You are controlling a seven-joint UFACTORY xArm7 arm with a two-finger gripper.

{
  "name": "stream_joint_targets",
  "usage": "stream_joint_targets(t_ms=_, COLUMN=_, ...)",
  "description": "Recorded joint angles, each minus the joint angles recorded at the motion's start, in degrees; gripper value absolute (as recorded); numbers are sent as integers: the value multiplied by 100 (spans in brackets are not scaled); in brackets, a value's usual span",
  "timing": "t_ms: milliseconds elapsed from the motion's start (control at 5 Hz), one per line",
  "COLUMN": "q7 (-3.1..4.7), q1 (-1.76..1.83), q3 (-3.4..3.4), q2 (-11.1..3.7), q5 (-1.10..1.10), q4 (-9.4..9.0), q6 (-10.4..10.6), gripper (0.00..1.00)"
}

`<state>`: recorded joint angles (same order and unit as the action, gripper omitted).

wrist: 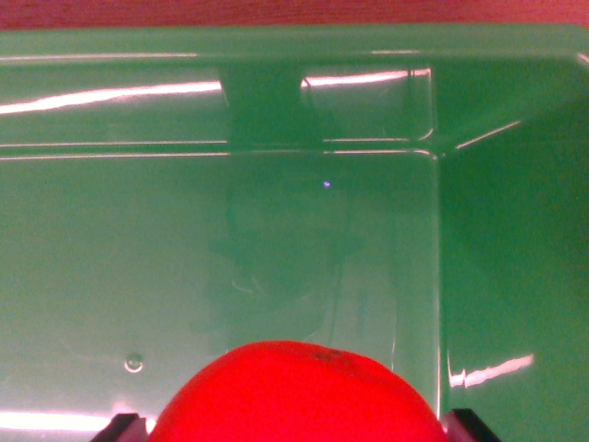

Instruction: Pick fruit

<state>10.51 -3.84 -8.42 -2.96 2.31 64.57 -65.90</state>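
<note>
Your gripper (299,425) clamps the red fruit (299,396) between both fingertips (120,428), above the green bin (276,92).

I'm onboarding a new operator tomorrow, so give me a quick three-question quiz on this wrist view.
1. True or false: the red fruit sits at the bottom edge of the wrist view, between the two dark fingertips.
2. Multiple choice: what fills most of the picture behind the fruit? A) a blue cloth B) a green plastic bin C) a metal rack
3. Fill in: above the bin's far rim, a strip of ___-coloured surface shows.

Key
1. True.
2. B.
3. Reddish-brown. The gripper actually clamps the fruit, though only the fingertip corners show.
</note>
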Motion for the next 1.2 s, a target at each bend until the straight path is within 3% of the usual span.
stream_joint_targets(t_ms=200, q7=0, q1=0, q3=0, q2=0, q5=0, q4=0, q6=0, gripper=100)
stream_joint_targets(t_ms=400, q7=-5, q1=7, q3=-4, q2=118, q5=16, q4=119, q6=-236, gripper=100)
stream_joint_targets(t_ms=600, q7=-5, q1=7, q3=-4, q2=118, q5=16, q4=119, q6=-236, gripper=100)
stream_joint_targets(t_ms=800, q7=-9, q1=13, q3=-7, q2=224, q5=30, q4=226, q6=-448, gripper=100)
stream_joint_targets(t_ms=1000, q7=-9, q1=13, q3=-7, q2=224, q5=30, q4=226, q6=-448, gripper=100)
stream_joint_targets(t_ms=1200, q7=-13, q1=19, q3=-9, q2=319, q5=42, q4=321, q6=-638, gripper=100)
